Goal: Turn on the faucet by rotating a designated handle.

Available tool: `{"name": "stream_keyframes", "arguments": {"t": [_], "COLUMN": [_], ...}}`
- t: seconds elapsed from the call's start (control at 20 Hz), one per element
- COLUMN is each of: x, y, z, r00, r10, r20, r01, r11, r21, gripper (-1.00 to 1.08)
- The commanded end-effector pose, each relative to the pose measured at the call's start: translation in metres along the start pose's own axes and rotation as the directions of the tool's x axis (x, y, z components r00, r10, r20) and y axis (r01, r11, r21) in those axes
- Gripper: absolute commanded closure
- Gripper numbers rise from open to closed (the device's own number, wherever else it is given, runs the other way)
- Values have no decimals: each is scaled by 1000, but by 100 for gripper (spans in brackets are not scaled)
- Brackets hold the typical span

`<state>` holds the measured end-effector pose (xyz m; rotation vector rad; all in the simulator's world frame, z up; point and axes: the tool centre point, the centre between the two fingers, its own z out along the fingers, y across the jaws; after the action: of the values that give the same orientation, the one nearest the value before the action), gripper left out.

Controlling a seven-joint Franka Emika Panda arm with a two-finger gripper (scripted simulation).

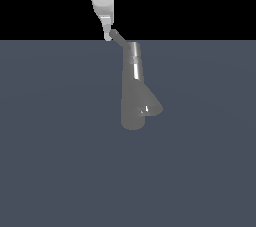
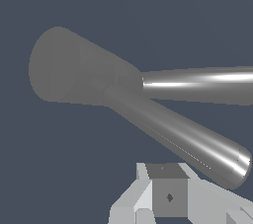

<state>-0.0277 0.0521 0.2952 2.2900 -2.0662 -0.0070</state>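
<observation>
The faucet [image 1: 133, 96] stands mid-scene on the grey tabletop [image 1: 55, 161], its handle [image 1: 118, 37] jutting from the top toward the exterior view's left. The gripper [image 1: 108, 36] touches the handle's tip; whether the fingers [image 2: 170, 196] are spread or pressed together cannot be told.

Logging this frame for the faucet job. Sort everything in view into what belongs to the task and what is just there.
Belongs to the job:
- faucet
- handle
- end effector, beside the handle's tip

Just there:
- dark grey floor; nothing else lies in view
</observation>
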Motion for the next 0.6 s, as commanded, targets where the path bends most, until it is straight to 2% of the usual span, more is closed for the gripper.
{"name": "stream_keyframes", "arguments": {"t": [0.0, 0.25, 0.35, 0.55], "x": [14, 28, 20, 47], "y": [12, 28, 24, 25], "z": [1, -4, -4, -3], "r00": [1000, 1000, 1000, 1000], "r10": [11, 8, -1, 2], "r20": [-1, -1, -1, -1], "r01": [-11, -8, 1, -2], "r11": [1000, 1000, 1000, 1000], "r21": [-14, -18, -13, -14], "gripper": [108, 108, 108, 108]}}
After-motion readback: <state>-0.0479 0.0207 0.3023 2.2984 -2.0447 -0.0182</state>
